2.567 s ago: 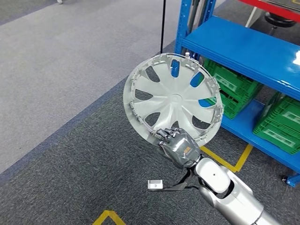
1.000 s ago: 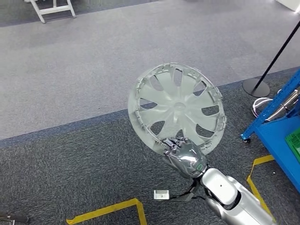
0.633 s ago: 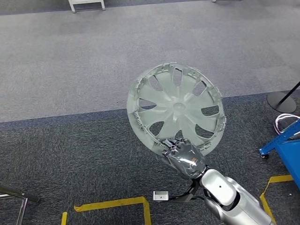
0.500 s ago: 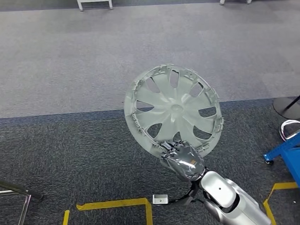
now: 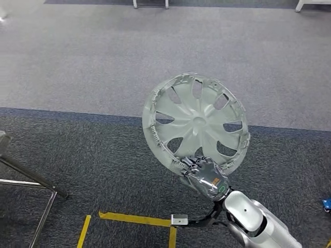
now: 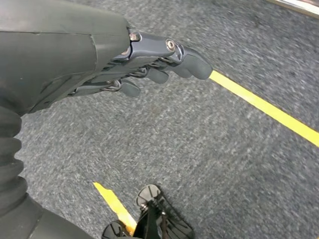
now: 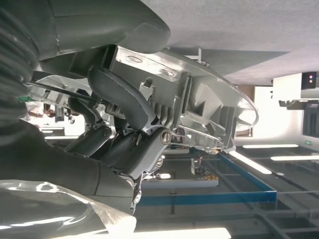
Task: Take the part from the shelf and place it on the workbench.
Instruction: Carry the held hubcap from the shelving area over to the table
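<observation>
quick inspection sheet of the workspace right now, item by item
surface: grey carpet floor, darker band nearer the robot, yellow tape lines; no workbench seen
job's things: silver wheel cover held at its lower rim, raised above the floor
clutter: nothing seen
hands: right hand grips the wheel cover's rim; left hand holds nothing, fingers nearly straight, over the carpet
cables: dark cable runs from the right wrist to a small grey bracket
surroundings: metal stand legs at left, white furniture legs far off, blue caster at right edge

Grey carpet point(image 5: 78, 67), darker nearer; yellow tape point(image 5: 132, 219) marks it; a metal frame point(image 5: 35, 181) stands at left.
</observation>
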You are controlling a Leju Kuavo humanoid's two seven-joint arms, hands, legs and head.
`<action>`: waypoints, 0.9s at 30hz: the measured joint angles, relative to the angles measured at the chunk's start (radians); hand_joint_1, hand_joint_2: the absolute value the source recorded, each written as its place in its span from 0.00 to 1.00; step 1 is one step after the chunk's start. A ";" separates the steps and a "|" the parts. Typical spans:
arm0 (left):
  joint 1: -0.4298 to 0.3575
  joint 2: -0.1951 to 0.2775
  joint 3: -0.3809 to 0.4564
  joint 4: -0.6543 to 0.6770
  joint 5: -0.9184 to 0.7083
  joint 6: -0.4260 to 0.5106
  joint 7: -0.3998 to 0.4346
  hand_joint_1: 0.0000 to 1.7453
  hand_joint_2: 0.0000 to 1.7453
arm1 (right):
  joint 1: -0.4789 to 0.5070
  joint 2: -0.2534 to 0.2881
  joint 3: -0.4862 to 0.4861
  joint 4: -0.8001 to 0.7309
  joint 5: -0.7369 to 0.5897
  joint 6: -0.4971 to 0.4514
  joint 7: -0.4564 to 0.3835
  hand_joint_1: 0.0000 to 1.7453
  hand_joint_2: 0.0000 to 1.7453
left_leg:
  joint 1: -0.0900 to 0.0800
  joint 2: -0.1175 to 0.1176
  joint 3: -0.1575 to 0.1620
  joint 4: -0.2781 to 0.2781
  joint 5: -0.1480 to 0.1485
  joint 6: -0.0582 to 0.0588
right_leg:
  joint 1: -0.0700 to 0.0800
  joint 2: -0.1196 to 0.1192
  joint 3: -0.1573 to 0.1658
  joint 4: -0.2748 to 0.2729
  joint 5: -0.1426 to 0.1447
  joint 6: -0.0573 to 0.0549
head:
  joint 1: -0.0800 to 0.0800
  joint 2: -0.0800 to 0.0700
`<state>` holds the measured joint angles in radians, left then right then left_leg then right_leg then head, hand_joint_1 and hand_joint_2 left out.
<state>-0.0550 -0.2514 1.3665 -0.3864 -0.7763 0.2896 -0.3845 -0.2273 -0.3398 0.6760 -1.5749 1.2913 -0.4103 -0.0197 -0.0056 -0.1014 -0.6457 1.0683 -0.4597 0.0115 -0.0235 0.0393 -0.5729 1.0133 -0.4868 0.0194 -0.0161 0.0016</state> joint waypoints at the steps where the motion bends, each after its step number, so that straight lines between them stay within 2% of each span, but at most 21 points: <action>1: 0.000 0.000 0.000 0.000 -0.001 0.001 0.000 0.00 1.00 | 0.000 0.000 -0.001 0.000 0.001 0.000 0.001 1.00 1.00 | -0.002 0.027 -0.004 0.014 -0.011 -0.002 | 0.000 -0.009 0.003 -0.003 0.000 -0.004 | -0.001 0.000; 2: 0.000 0.000 0.000 0.000 -0.001 0.001 0.000 0.00 1.00 | 0.000 0.000 -0.002 0.000 0.001 0.000 0.002 1.00 1.00 | -0.002 0.042 -0.009 0.025 -0.018 -0.004 | 0.000 -0.012 0.005 -0.004 -0.001 -0.007 | -0.003 0.000; 5: -0.001 0.001 0.000 0.000 -0.001 0.002 0.000 0.00 1.00 | 0.000 0.000 -0.002 0.000 0.001 0.000 0.002 1.00 1.00 | -0.001 0.052 -0.018 0.046 -0.030 -0.006 | 0.001 -0.017 0.006 -0.004 -0.001 -0.008 | -0.003 0.000; 6: -0.001 0.001 0.000 0.000 -0.003 0.002 0.000 0.00 1.00 | 0.001 0.000 -0.001 0.000 0.002 -0.001 0.001 1.00 1.00 | 0.002 0.063 -0.046 0.107 -0.052 -0.011 | 0.002 -0.035 0.008 -0.004 -0.004 -0.009 | -0.003 0.000; 8: -0.001 0.003 0.000 0.000 -0.006 0.005 0.002 0.00 1.00 | 0.002 0.000 -0.001 0.000 0.004 -0.002 0.001 1.00 1.00 | 0.010 0.098 -0.050 0.126 -0.042 -0.019 | 0.004 -0.087 0.019 -0.003 -0.013 -0.007 | -0.003 0.000; 9: -0.001 0.004 0.000 0.000 -0.008 0.006 0.002 0.00 1.00 | 0.003 0.000 -0.001 0.001 0.005 -0.002 0.001 1.00 1.00 | 0.010 0.128 -0.033 0.097 -0.027 -0.020 | 0.006 -0.114 0.025 -0.003 -0.019 -0.003 | -0.003 0.000; 10: -0.001 0.005 0.000 0.000 -0.009 0.007 0.003 0.00 1.00 | 0.004 0.000 -0.002 0.000 0.006 -0.003 0.001 1.00 1.00 | 0.007 0.151 0.003 0.024 0.003 -0.015 | 0.009 -0.128 0.029 -0.002 -0.024 0.003 | -0.003 0.000; 11: -0.002 0.005 0.000 0.000 -0.009 0.007 0.003 0.00 1.00 | 0.004 0.000 -0.002 0.000 0.006 -0.003 0.001 1.00 1.00 | 0.003 0.167 0.019 -0.012 0.010 -0.008 | 0.012 -0.137 0.031 -0.001 -0.028 0.008 | -0.002 0.000; 12: -0.001 0.005 0.000 0.000 -0.009 0.007 0.004 0.00 1.00 | 0.004 0.000 -0.002 0.000 0.007 -0.004 0.001 1.00 1.00 | -0.002 0.173 0.022 -0.025 0.007 -0.001 | 0.014 -0.147 0.033 -0.002 -0.030 0.013 | -0.001 0.000; 14: 0.000 0.005 0.000 0.000 -0.010 0.007 0.004 0.00 1.00 | 0.004 0.000 -0.001 -0.001 0.008 -0.005 0.001 1.00 1.00 | -0.004 0.149 0.021 -0.029 0.008 0.013 | 0.013 -0.164 0.039 -0.005 -0.036 0.024 | -0.002 0.000; 15: 0.002 0.005 0.000 0.000 -0.010 0.008 0.004 0.00 1.00 | 0.004 0.000 -0.001 -0.002 0.009 -0.005 0.001 1.00 1.00 | -0.004 0.137 0.022 -0.032 0.009 0.019 | 0.011 -0.155 0.038 0.000 -0.044 0.030 | -0.001 0.000; 17: 0.002 0.006 0.000 0.000 -0.010 0.009 0.004 0.00 1.00 | 0.004 0.000 -0.002 -0.003 0.009 -0.006 0.002 1.00 1.00 | 0.001 0.116 0.026 -0.037 0.011 0.031 | 0.007 -0.105 0.006 0.065 -0.084 0.036 | 0.004 0.000; 18: 0.001 0.006 0.000 0.000 -0.011 0.009 0.004 0.00 1.00 | 0.006 0.000 -0.002 -0.004 0.009 -0.007 0.002 1.00 1.00 | 0.002 0.105 0.026 -0.037 0.011 0.035 | 0.006 -0.075 -0.028 0.128 -0.113 0.036 | 0.007 0.000; 19: 0.000 0.006 -0.001 0.000 -0.011 0.009 0.004 0.00 1.00 | 0.008 0.000 -0.002 -0.004 0.010 -0.007 0.002 1.00 1.00 | 0.002 0.093 0.027 -0.037 0.010 0.038 | 0.007 -0.058 -0.068 0.200 -0.140 0.035 | 0.008 0.000; 20: -0.002 0.006 -0.001 0.000 -0.012 0.008 0.004 0.00 1.00 | 0.011 0.000 -0.002 -0.004 0.010 -0.007 0.002 1.00 1.00 | 0.001 0.079 0.027 -0.037 0.009 0.040 | 0.007 -0.050 -0.102 0.255 -0.153 0.034 | 0.009 0.000; 21: -0.002 0.006 -0.001 0.000 -0.014 0.007 0.004 0.00 1.00 | 0.014 0.000 -0.002 -0.004 0.010 -0.008 0.003 1.00 1.00 | 0.000 0.064 0.028 -0.036 0.008 0.041 | 0.008 -0.045 -0.122 0.280 -0.148 0.031 | 0.009 0.000; 22: -0.002 0.006 -0.001 0.000 -0.015 0.006 0.005 0.00 1.00 | 0.016 0.000 -0.002 -0.004 0.011 -0.008 0.003 1.00 1.00 | -0.001 0.048 0.030 -0.036 0.008 0.041 | 0.008 -0.041 -0.124 0.266 -0.124 0.028 | 0.009 0.000; 23: -0.002 0.006 -0.001 0.000 -0.016 0.005 0.007 0.00 1.00 | 0.018 0.000 -0.002 -0.004 0.011 -0.008 0.003 1.00 1.00 | -0.001 0.033 0.032 -0.035 0.008 0.040 | 0.009 -0.032 -0.106 0.212 -0.083 0.024 | 0.009 0.000; 25: -0.002 0.005 -0.001 0.000 -0.018 0.003 0.009 0.00 1.00 | 0.019 0.000 -0.003 -0.004 0.011 -0.008 0.004 1.00 1.00 | -0.001 0.006 0.033 -0.032 0.005 0.036 | 0.006 0.014 -0.048 0.079 -0.018 0.017 | 0.009 0.000; 26: -0.002 0.005 -0.001 0.000 -0.019 0.003 0.011 0.00 1.00 | 0.020 0.000 -0.003 -0.004 0.011 -0.009 0.004 1.00 1.00 | 0.001 -0.006 0.030 -0.030 0.005 0.032 | 0.005 0.034 -0.026 0.035 -0.005 0.015 | 0.009 0.000; 27: -0.002 0.005 -0.001 0.000 -0.019 0.002 0.012 0.00 1.00 | 0.020 0.000 -0.003 -0.004 0.011 -0.010 0.004 1.00 1.00 | 0.003 -0.017 0.027 -0.029 0.006 0.026 | 0.005 0.046 -0.014 0.015 -0.006 0.014 | 0.008 0.000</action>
<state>-0.0565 -0.2460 1.3653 -0.3861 -0.7953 0.2920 -0.3730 -0.2073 -0.3399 0.6729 -1.5789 1.3027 -0.4198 -0.0156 -0.0029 -0.1188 -0.6192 1.0389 -0.4536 0.0379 -0.0184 0.0855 -0.5870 1.0286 -0.4928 0.0334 -0.0077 0.0015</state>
